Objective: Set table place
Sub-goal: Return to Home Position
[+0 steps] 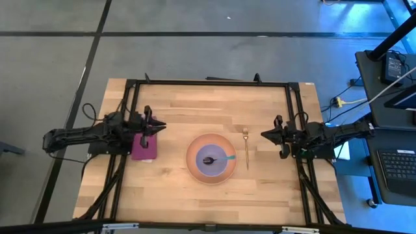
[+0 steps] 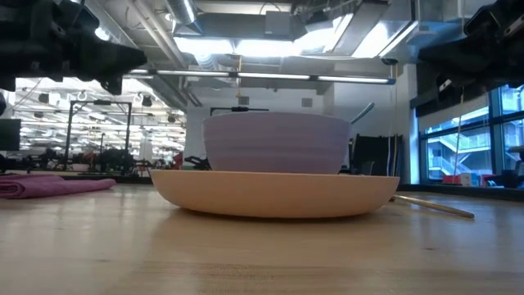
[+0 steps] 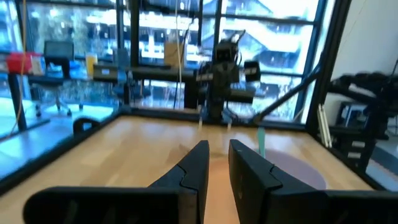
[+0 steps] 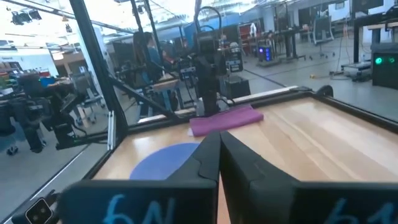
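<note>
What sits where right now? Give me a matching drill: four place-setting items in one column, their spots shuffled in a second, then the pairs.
Items
1. spoon
2. fork
3. napkin
4. bowl

Places
A. on the plate
B. flat on the table, between the plate and the right gripper
C. in the bowl
D. on the table beside the plate, by the left gripper

Pairs: 1-C, 2-B, 3-D, 4-A
</note>
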Action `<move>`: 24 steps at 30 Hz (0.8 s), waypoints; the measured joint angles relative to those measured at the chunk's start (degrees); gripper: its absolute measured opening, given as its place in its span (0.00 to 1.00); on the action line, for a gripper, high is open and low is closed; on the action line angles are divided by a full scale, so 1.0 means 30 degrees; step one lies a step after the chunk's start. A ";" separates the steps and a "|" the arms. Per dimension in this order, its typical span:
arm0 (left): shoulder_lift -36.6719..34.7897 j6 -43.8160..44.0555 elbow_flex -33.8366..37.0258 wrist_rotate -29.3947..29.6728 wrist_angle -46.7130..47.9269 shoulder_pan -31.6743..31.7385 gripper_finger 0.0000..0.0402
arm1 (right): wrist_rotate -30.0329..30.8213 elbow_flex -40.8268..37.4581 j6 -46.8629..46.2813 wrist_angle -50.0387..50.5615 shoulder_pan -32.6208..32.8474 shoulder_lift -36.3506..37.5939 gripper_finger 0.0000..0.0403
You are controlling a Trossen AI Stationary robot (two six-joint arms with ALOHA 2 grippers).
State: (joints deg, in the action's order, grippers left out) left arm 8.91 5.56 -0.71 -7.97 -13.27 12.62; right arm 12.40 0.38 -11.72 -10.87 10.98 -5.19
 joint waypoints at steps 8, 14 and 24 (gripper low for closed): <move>-0.2612 -0.0003 0.0000 0.0000 0.0000 0.0000 0.14 | -0.0004 0.0000 -0.0037 0.0024 0.0003 0.0539 0.02; -0.2938 0.0000 0.0003 -0.0007 -0.0973 0.0000 0.14 | 0.0007 0.0000 -0.0020 -0.0010 0.0006 0.1172 0.02; -0.2928 0.0000 0.0007 -0.0007 -0.0806 0.0000 0.14 | 0.0007 0.0000 -0.0018 0.0047 0.0007 0.1726 0.02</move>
State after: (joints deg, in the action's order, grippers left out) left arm 0.12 5.56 -0.69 -7.99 -15.69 12.62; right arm 12.43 0.38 -11.78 -10.73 11.00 -0.01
